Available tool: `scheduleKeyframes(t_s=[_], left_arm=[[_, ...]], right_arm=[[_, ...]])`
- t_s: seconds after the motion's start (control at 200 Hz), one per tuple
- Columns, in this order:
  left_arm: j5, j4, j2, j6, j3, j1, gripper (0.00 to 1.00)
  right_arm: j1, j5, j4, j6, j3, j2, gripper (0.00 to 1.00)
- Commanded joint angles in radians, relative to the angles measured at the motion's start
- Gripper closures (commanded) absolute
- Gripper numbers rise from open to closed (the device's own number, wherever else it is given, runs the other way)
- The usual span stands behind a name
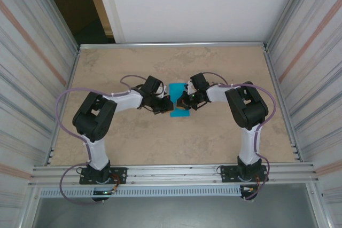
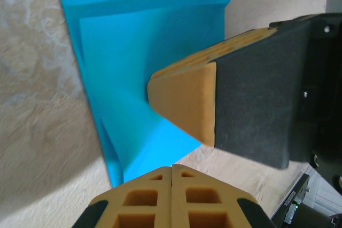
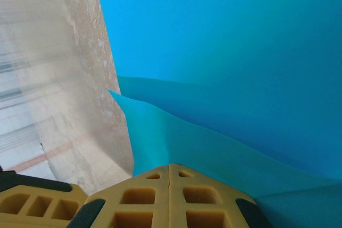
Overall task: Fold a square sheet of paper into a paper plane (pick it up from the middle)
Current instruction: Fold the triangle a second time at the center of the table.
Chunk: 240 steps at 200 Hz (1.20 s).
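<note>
Top view: the blue paper (image 1: pixel 178 103) sits on the middle of the table (image 1: pixel 133 137), already creased into a narrower shape. The left gripper (image 1: pixel 168 105) and right gripper (image 1: pixel 182 101) meet over it from either side, both right down at the sheet.

Left wrist cam: the left gripper's fingers (image 2: pixel 152 198) are pressed flat together, tips right at the paper's near edge. The right gripper's orange tip comes in from the right and rests on the blue sheet (you can see a folded layer and creases).

Right wrist cam: the right gripper's fingers (image 3: pixel 189 201) are together too, no gap. A raised blue flap runs up to their tips, but I can't tell whether it's actually pinched.
</note>
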Motion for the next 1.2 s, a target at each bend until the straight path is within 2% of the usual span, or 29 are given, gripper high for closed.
scheduleKeyframes(t_s=[0.0,0.451,0.666,1.198], left_arm=[[0.001,-0.011,0.023,-0.023,0.032,-0.008,0.99],[-0.101,-0.122,0.070,-0.029,0.023,-0.007,1.00],[-0.133,-0.152,0.072,-0.046,0.015,-0.007,1.00],[-0.091,-0.123,0.035,-0.048,0.025,-0.004,1.00]], right_arm=[[-0.010,0.062,-0.055,0.030,-0.028,0.037,1.00],[-0.011,0.008,-0.060,0.001,0.029,-0.046,0.97],[0.009,0.050,-0.120,-0.073,0.043,-0.072,0.95],[0.054,0.105,-0.185,-0.110,0.091,0.025,0.96]])
